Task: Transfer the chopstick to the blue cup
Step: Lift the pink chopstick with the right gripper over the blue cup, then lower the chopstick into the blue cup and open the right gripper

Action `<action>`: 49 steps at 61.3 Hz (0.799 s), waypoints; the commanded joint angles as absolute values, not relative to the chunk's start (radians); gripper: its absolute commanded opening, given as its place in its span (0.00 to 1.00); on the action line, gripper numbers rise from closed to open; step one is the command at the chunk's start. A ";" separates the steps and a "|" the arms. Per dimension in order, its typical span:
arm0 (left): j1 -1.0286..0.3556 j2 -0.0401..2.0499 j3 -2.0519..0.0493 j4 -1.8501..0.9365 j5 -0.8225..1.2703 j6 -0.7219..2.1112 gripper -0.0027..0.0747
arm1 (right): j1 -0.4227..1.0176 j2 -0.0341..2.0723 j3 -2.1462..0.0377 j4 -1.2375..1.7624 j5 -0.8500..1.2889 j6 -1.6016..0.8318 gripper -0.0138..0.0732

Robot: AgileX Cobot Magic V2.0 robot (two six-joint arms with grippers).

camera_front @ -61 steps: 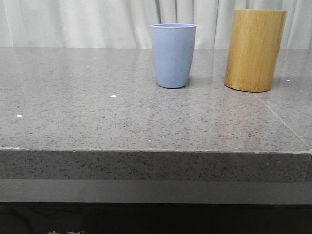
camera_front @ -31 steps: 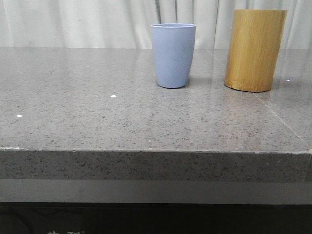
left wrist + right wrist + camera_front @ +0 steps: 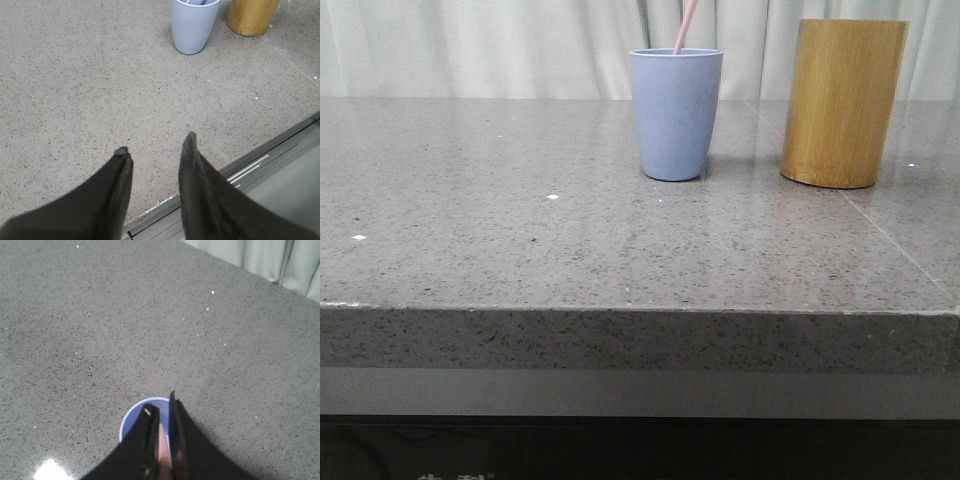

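The blue cup (image 3: 675, 115) stands upright at the back middle of the grey stone table. A thin pale pink chopstick (image 3: 685, 25) slants down into its mouth from above. Only that end shows in the front view. In the right wrist view my right gripper (image 3: 161, 407) hangs straight over the blue cup (image 3: 131, 422), shut on the pink chopstick (image 3: 163, 450) between its fingers. My left gripper (image 3: 156, 145) is open and empty, low over the table's front edge. It is well short of the blue cup (image 3: 194, 27). Neither gripper shows in the front view.
A taller yellow-brown bamboo holder (image 3: 842, 100) stands just right of the blue cup and also shows in the left wrist view (image 3: 250, 17). The table's front edge (image 3: 210, 185) with a metal rail runs under my left fingers. White curtains hang behind.
The pink chopstick has come down from above into the blue cup's mouth; in the earlier frames the cup stood with nothing showing over it. Cup and holder have not moved.
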State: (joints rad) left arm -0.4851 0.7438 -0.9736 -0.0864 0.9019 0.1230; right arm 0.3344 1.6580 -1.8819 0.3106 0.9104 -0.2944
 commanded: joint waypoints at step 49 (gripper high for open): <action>-0.481 0.743 -0.999 -0.098 0.829 0.123 0.35 | 0.328 1.612 -1.960 0.317 0.942 -0.287 0.57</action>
State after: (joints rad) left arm -0.4851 0.7438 -0.9736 -0.0864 0.9005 0.1230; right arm 0.3344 1.7062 -1.9166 0.3188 0.9648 -0.2944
